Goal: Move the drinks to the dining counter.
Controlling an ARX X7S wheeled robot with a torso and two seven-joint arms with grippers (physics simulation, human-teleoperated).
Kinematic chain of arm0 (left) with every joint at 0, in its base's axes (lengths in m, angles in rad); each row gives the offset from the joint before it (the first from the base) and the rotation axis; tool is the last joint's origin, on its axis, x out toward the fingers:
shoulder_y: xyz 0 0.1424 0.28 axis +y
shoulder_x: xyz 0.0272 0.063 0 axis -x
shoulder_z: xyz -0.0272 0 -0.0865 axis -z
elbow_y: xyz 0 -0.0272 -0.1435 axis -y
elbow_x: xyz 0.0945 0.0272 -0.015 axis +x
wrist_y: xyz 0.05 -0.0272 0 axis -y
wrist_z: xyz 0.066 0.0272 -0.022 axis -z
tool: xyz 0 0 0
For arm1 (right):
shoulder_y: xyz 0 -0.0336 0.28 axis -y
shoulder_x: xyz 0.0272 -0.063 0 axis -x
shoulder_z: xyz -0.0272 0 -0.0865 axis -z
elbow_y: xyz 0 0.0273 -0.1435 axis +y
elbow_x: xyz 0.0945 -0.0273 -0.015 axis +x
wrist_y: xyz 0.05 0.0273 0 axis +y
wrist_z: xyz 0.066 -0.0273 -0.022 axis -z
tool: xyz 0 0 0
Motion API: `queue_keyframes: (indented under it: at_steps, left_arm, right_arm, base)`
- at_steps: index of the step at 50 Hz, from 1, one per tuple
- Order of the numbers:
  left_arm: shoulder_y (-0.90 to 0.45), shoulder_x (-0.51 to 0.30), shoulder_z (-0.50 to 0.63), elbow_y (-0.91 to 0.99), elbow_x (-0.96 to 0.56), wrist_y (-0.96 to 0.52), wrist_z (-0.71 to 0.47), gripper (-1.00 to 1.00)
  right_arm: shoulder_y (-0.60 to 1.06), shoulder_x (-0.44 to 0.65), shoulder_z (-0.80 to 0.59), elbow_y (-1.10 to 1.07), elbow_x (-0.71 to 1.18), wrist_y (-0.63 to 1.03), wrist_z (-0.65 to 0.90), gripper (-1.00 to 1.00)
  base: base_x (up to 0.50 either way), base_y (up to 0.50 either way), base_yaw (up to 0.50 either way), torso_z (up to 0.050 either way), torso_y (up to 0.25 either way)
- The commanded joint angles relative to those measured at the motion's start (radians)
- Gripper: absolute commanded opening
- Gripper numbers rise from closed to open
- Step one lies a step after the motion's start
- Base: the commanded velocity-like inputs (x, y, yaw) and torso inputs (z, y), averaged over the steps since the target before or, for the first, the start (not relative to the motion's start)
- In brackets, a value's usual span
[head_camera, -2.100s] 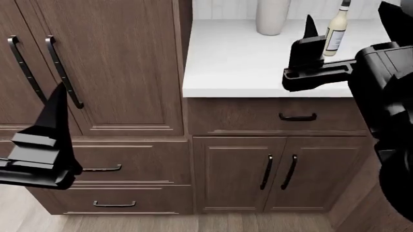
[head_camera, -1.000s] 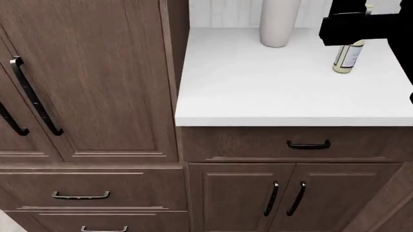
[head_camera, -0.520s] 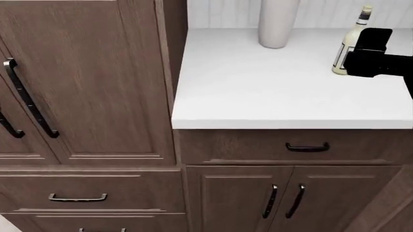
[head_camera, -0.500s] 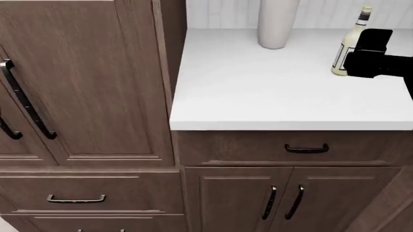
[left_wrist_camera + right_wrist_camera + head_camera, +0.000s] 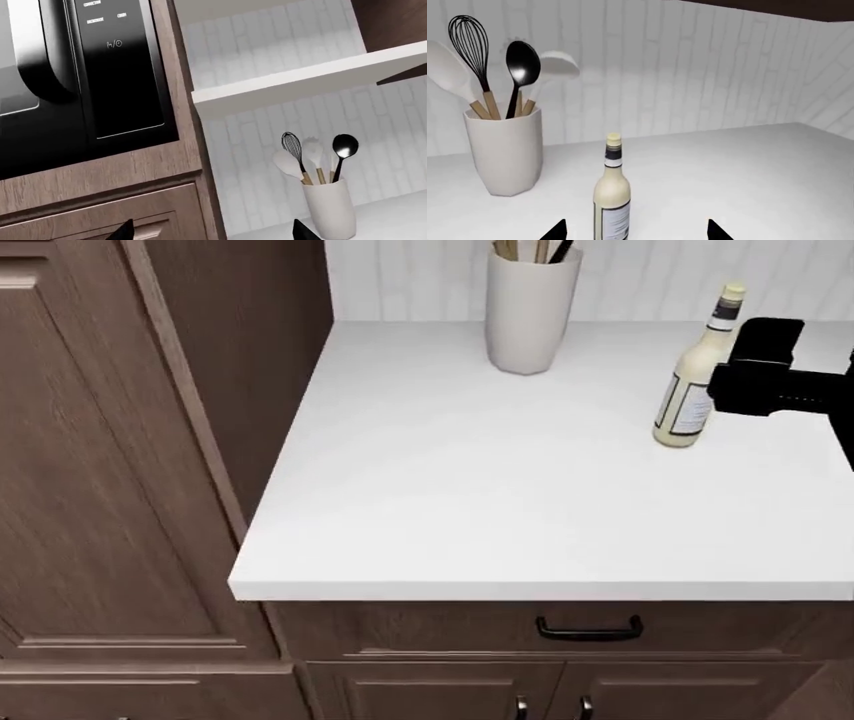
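Observation:
A tall cream bottle [image 5: 690, 380] with a white label stands upright on the white top of the handled cabinet [image 5: 467, 500], toward its back right. My right gripper [image 5: 731, 388] hovers just right of it, at label height. In the right wrist view the bottle [image 5: 612, 195] stands just beyond the wide gap of my open right gripper [image 5: 636, 231], a little off centre, and nothing is held. My left gripper [image 5: 213, 232] is open and empty, facing a tall wood cabinet [image 5: 133, 200]; it is outside the head view. The dining counter is out of view.
A pale utensil holder [image 5: 531, 310] with a whisk and spoons stands at the back of the top, left of the bottle. A black built-in oven [image 5: 80, 75] sits in the tall cabinet [image 5: 120, 470]. A white wall shelf [image 5: 300, 82] hangs above. A black drawer handle [image 5: 589, 629] lies below the edge.
The head view has shifted: the counter top now sits lower and larger in the picture. The right gripper stays beside the bottle. The left arm has left the head view.

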Motion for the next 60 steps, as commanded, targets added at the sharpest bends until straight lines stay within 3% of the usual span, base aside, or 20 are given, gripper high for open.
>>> queue_keyframes:
  at_steps: [1, 17, 46, 53, 60]
  left_arm:
    - [0.01, -0.001, -0.013, 0.0, -0.001, -0.002, 0.0, 1.0]
    - [0.132, 0.019, -0.115, 0.0, 0.008, -0.039, 0.0, 1.0]
    - [0.11, 0.016, -0.096, 0.0, 0.005, -0.031, 0.0, 1.0]
    - [0.202, 0.035, -0.173, 0.0, 0.012, -0.063, 0.0, 1.0]
    - [0.356, 0.06, -0.314, 0.0, 0.012, -0.118, 0.0, 1.0]
  right_arm:
    - [0.014, 0.014, 0.016, -0.012, 0.002, 0.021, 0.005, 1.0]
    - [-0.063, -0.051, 0.006, -0.002, -0.007, 0.004, -0.195, 1.0]
    - [-0.066, -0.007, 0.025, 0.003, 0.01, 0.007, -0.125, 1.0]
    - [-0.108, -0.016, -0.004, 0.049, 0.011, 0.006, -0.039, 1.0]
    - [-0.191, -0.105, -0.016, 0.148, -0.012, -0.06, -0.125, 1.0]
  base:
    - [0.0, 0.0, 0.0, 0.0, 0.0]
    - [0.0, 0.0, 0.0, 0.0, 0.0]
    - [0.13, 0.0, 0.0, 0.0, 0.0]
    - [0.0, 0.0, 0.0, 0.0, 0.0]
    - [0.0, 0.0, 0.0, 0.0, 0.0]
